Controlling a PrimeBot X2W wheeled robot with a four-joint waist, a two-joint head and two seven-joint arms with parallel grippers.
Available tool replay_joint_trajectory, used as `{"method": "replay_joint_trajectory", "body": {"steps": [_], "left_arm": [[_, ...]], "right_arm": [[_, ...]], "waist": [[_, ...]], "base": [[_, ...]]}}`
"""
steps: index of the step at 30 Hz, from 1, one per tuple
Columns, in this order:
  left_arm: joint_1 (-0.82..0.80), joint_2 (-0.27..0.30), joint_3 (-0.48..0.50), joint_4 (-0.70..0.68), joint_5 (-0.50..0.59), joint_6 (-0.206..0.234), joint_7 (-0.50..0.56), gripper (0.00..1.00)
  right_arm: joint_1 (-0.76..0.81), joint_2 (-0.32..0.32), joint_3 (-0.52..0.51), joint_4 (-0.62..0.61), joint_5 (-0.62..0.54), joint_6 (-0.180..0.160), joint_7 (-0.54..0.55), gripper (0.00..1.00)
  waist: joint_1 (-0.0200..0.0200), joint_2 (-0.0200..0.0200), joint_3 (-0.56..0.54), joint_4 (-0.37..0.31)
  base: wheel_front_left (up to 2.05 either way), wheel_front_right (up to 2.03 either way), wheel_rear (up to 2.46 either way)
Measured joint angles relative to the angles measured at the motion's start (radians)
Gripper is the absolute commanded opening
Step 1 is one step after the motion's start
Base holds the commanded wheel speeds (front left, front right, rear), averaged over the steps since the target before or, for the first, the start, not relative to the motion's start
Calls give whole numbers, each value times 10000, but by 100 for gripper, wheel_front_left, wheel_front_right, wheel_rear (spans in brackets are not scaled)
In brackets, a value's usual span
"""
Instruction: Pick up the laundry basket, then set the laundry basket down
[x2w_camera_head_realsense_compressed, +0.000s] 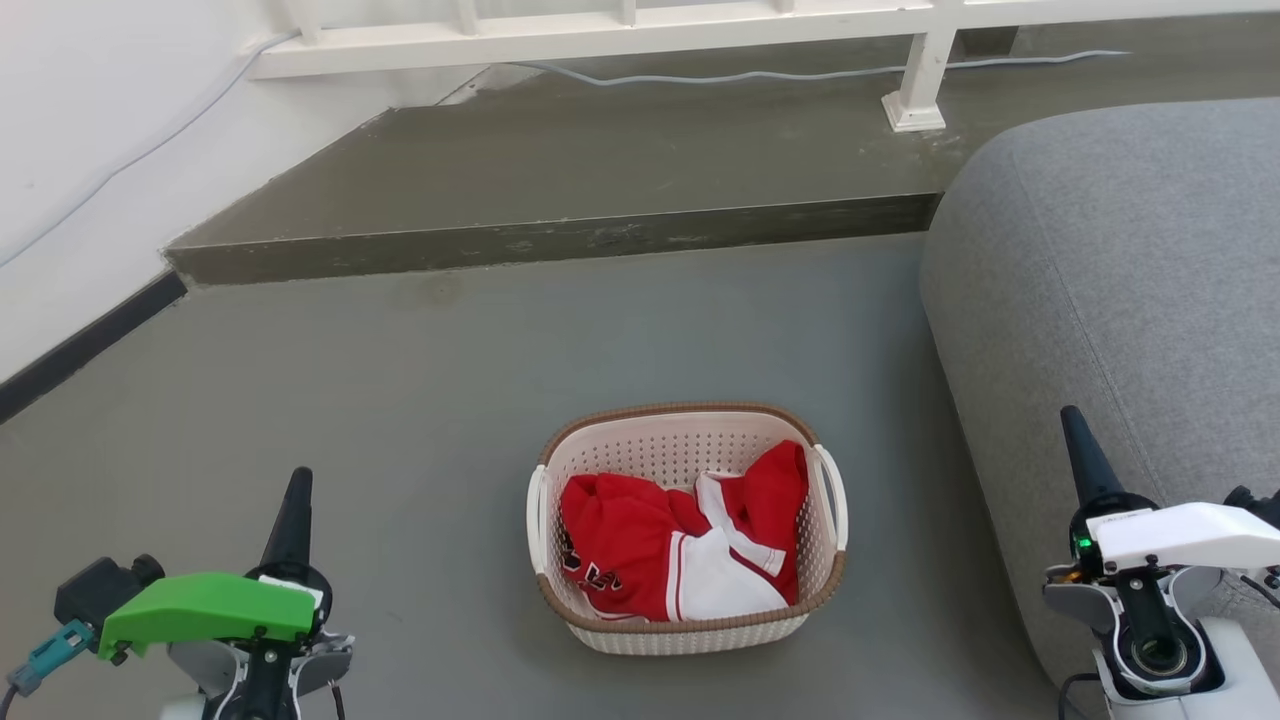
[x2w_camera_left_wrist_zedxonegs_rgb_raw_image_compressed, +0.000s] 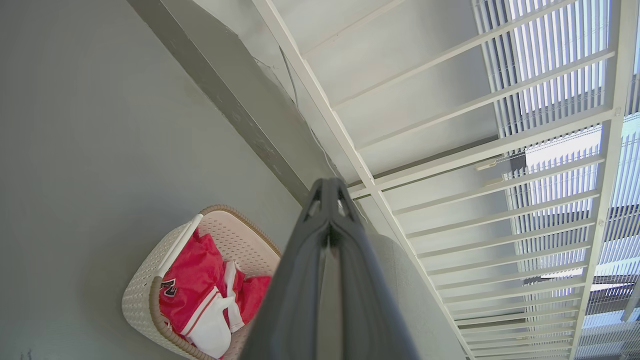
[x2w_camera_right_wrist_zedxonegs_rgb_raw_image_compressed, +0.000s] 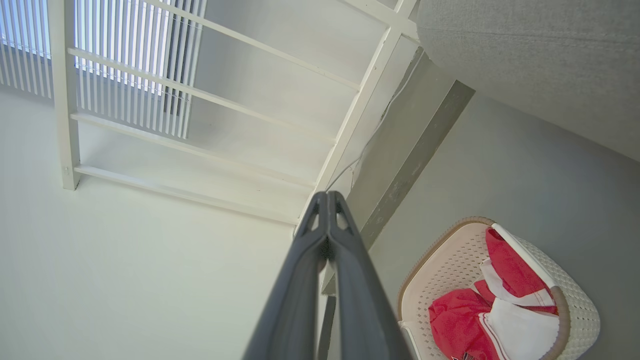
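Observation:
The laundry basket (x2w_camera_head_realsense_compressed: 640, 455) is a small cream-white perforated oval with a brown woven-look rim and white side handles. It stands on the grey floor at the lower middle of the head view, holding red and white clothes (x2w_camera_head_realsense_compressed: 680, 545). My left gripper (x2w_camera_head_realsense_compressed: 298, 480) is shut and empty, well to the basket's left. My right gripper (x2w_camera_head_realsense_compressed: 1072, 418) is shut and empty, to the basket's right beside the sofa. The left wrist view has the basket (x2w_camera_left_wrist_zedxonegs_rgb_raw_image_compressed: 145, 280) at lower left of my shut fingers (x2w_camera_left_wrist_zedxonegs_rgb_raw_image_compressed: 327, 187). In the right wrist view the basket (x2w_camera_right_wrist_zedxonegs_rgb_raw_image_compressed: 575, 300) lies at lower right.
A grey sofa (x2w_camera_head_realsense_compressed: 1130, 300) fills the right side, close to the basket. A raised concrete step (x2w_camera_head_realsense_compressed: 550, 240) runs across behind the basket, with a white railing (x2w_camera_head_realsense_compressed: 620, 40) and a cable on it. A white wall (x2w_camera_head_realsense_compressed: 80, 150) stands at the left.

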Motion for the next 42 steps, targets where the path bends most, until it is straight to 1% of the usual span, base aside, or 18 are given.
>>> {"method": "replay_joint_trajectory", "body": {"steps": [24,28,34,36,42], "left_arm": [[0,17,596,-2,-2435,-86,717,0],[0,21,692,-2,-2677,-86,815,0],[0,27,815,-4,-3285,-96,943,0],[0,29,897,-4,-3639,-96,1032,0],[0,35,972,-6,-3762,-96,1112,0]], "right_arm": [[-3,105,-577,-69,2602,4,732,0],[-4,111,-648,-82,2922,4,828,0],[-5,123,-807,-94,3561,6,1020,0],[-5,140,-871,-100,3900,6,1114,0],[-7,150,-903,-107,4077,8,1141,0]], "waist": [[0,0,-149,27],[0,0,-167,30],[0,0,-204,37],[0,0,-223,40],[0,0,-230,42]], "base": [[0,0,0],[0,0,0],[0,0,0],[0,0,0],[0,0,0]]}}
